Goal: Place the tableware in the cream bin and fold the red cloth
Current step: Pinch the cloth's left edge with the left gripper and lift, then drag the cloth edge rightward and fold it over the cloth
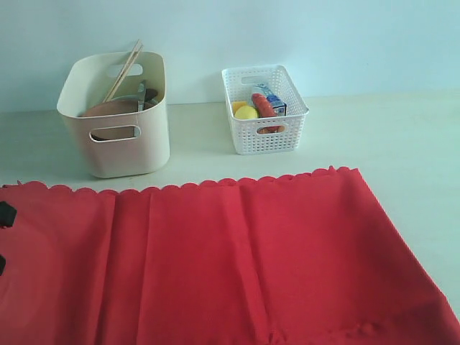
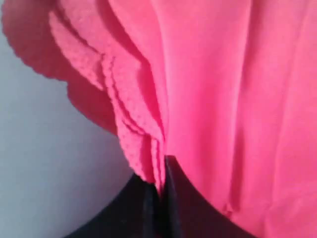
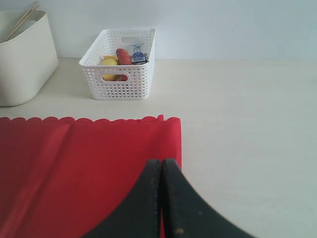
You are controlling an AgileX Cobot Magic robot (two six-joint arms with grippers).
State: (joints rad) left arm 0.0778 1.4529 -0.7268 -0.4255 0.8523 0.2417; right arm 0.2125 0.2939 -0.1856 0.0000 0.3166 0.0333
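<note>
Worktop [image 1: 402, 144] pale cream, blank wall [image 1: 345, 43] behind it. Your left jaws pinch the red cloth [image 1: 237, 259]; your right jaws are pressed together.

Exterior: elevated, facing the back wall [image 1: 323, 43]. Right wrist: low, sharing the white basket [image 3: 121, 64]. Left wrist: pressed against the red cloth [image 2: 223, 99].

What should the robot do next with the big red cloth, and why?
Probably lift the left gripper a little. It is shut on the red cloth by its scalloped edge, the cloth lies unfolded, and the tableware already sits in the cream bin, so folding is what's left.
</note>
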